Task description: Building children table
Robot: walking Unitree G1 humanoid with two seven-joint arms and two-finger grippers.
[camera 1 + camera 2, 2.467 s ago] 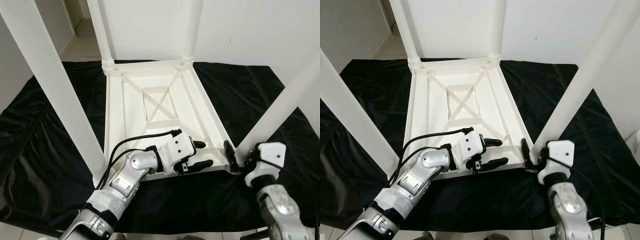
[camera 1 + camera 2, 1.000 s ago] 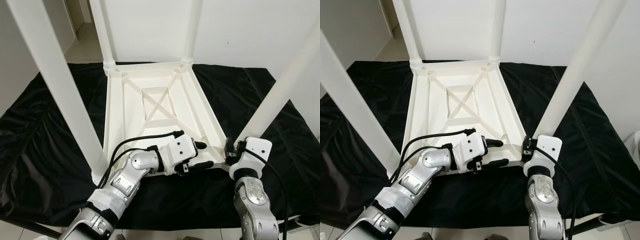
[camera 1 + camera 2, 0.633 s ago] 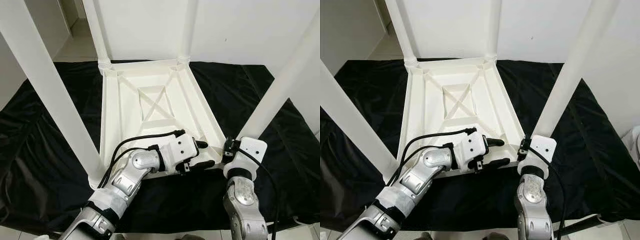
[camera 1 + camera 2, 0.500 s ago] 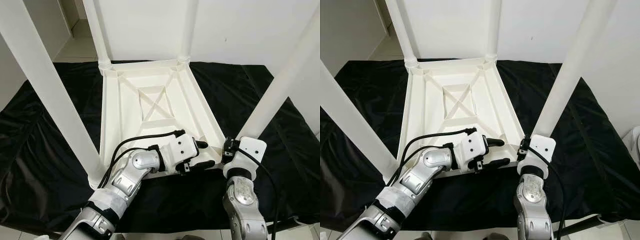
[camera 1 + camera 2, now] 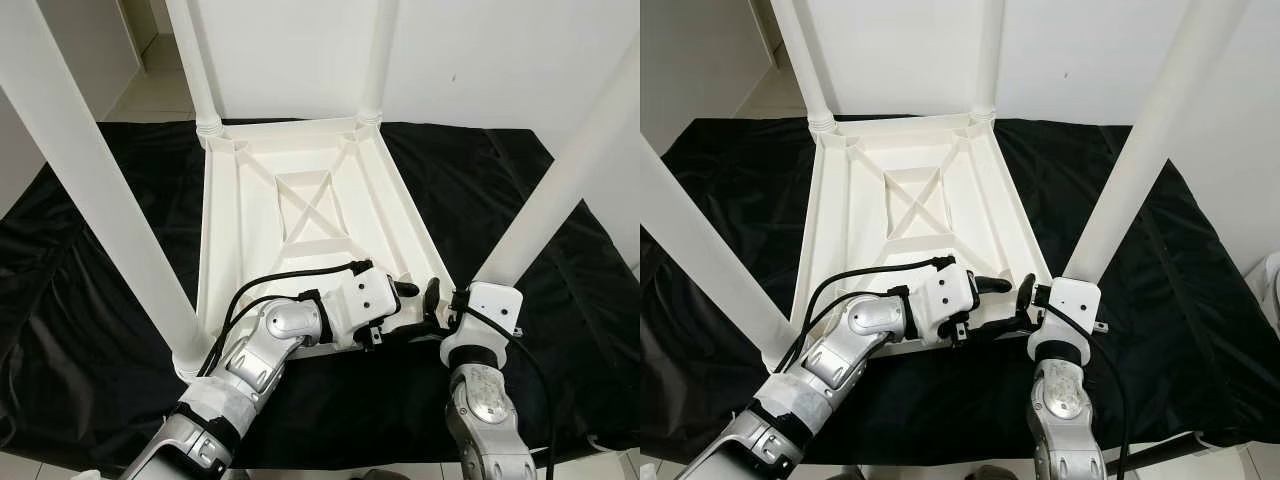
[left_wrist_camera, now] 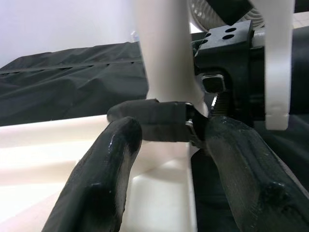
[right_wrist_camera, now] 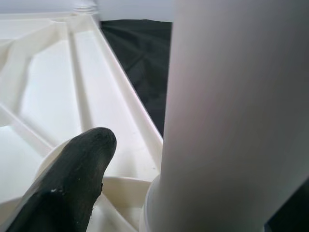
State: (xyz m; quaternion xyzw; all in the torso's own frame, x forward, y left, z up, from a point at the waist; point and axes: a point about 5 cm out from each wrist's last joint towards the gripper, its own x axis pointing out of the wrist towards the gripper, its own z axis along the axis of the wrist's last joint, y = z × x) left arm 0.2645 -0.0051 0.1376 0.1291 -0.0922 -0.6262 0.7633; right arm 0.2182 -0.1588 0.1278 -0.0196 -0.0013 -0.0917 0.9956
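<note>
The upturned table lies on the black cloth. The right hand has opened off the near-right leg, probably seated; the left hand stays open, bracing the table's near edge.

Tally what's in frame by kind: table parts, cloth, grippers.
Table legs: 4
Tabletop panel, upside down: 1
Black cloth: 1
Grippers: 2, left gripper, right gripper
Total: 8

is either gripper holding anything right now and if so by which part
The left gripper straddles the near rim of the upturned tabletop; a firm grip cannot be told. The right gripper is open around the base of the near right leg.
</note>
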